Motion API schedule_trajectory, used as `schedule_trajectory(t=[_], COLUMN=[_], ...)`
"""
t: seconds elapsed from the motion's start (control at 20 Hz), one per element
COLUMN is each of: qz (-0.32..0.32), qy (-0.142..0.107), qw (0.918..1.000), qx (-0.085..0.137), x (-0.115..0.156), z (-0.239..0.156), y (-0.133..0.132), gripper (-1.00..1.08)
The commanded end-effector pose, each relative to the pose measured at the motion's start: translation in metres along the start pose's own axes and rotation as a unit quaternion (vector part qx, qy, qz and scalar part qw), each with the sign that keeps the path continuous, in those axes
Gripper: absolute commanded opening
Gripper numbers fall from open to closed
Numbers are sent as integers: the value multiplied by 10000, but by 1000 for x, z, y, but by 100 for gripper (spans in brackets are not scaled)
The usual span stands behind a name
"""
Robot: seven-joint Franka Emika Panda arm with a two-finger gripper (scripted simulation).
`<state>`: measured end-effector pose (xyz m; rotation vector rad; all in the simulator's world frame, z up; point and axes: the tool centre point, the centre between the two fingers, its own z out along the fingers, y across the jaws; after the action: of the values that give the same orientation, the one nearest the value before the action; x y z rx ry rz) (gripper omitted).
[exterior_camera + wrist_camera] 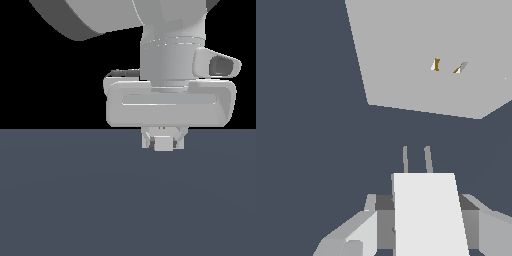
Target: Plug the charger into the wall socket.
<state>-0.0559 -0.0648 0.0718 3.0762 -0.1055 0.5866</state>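
Two of the task's steps look settled and one is left, judging from these views. The charger (428, 215) is already picked up: in the wrist view it fills the lower middle of the frame as a pale block, with the gripper (423, 222) clamped on it from both sides, a grey finger (351, 235) showing at the lower left. Two thin prongs (416, 159) stick out from the block's far end, pointing toward the wall socket (421, 50).

That socket occupies the upper right of the wrist frame as a flat light-grey plate, its two small orange-brown holes (446, 66) sitting in the upper right area. Dark tabletop (306, 150) shows between the prong tips and the plate's lower edge, so the prongs are clearly apart from the plate and nothing is inserted yet.

In the exterior view, the arm's wrist fills the upper centre, and the charger (162, 144) peeks out just below it at mid-frame, with two orange specks right above it.

What remains, in my judgement, is closing the gap and lining the prongs up with the holes, which currently sit off to the right of the prongs' line in the wrist frame, then pushing in.
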Motion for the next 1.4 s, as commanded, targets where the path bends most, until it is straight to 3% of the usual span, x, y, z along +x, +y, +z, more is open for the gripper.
schedule_trajectory(t=[0.0, 0.6, 1.35], qz=[193, 673, 723], qy=[2, -18, -29], qw=[9998, 9973, 9969], qx=[-71, -281, -308], x=[4, 15, 15], z=[-7, -23, -24], y=[0, 3, 3], gripper=[-100, -100, -100])
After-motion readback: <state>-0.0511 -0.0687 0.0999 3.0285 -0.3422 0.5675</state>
